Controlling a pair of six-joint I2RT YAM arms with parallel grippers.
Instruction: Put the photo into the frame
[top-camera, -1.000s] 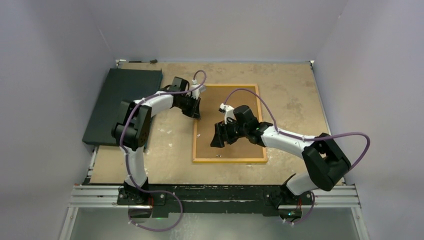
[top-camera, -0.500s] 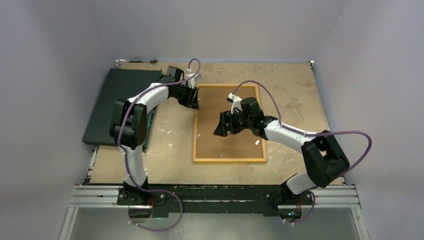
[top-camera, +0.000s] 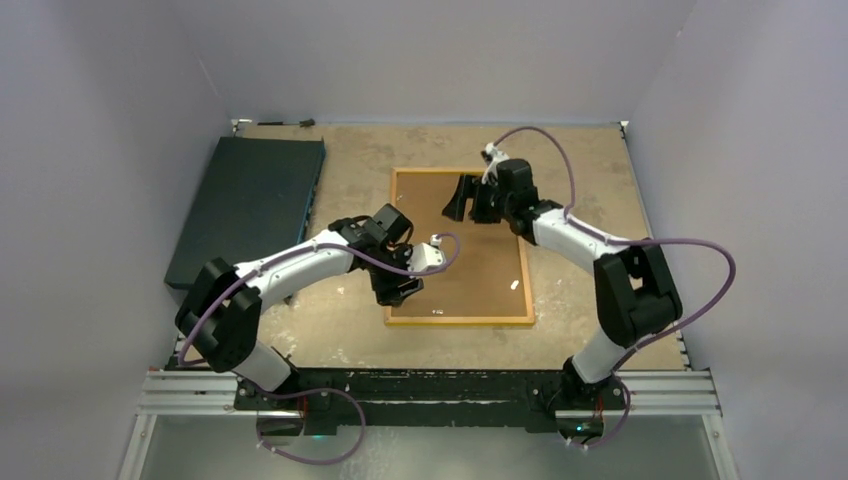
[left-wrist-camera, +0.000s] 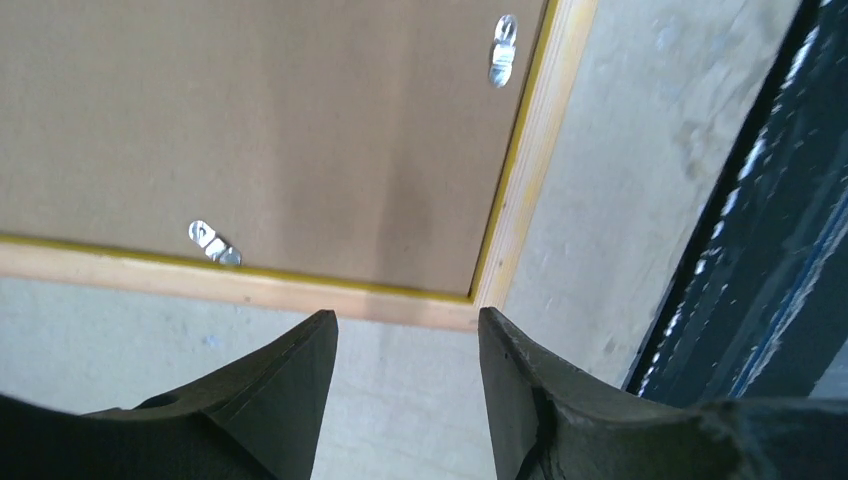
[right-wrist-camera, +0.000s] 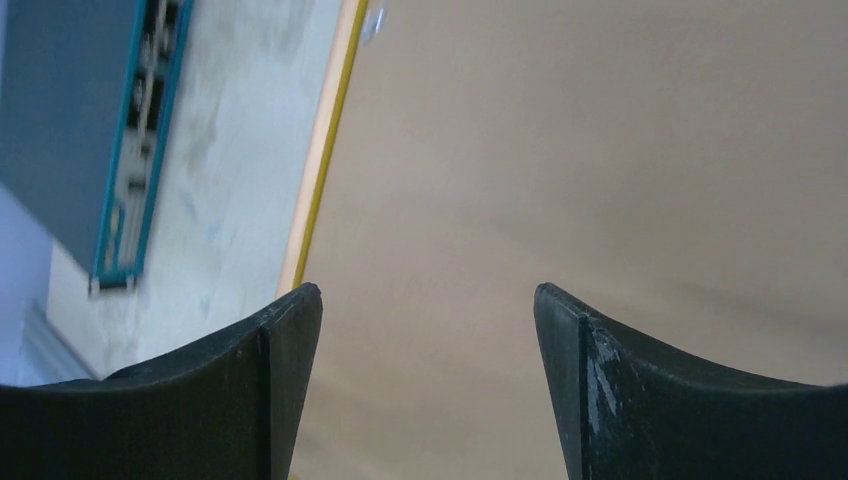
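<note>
At the centre of the table (top-camera: 580, 190) we see the frame (top-camera: 470, 320) lying back up, a brown board (top-camera: 470, 250) filling it, small metal clips (left-wrist-camera: 214, 243) at its edges. Our left gripper (top-camera: 400, 292) hovers at the frame's 7 o'clock corner, jaws apart on nothing. Our right gripper (top-camera: 457, 200) hangs over the upper part of the board, jaws wide and empty. Toward 10 o'clock, well apart, lies a dark slab (top-camera: 250, 205).

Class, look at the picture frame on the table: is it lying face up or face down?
Face down: the frame shows its wood-toned back, with a brown backing board and metal tabs inside it.
</note>
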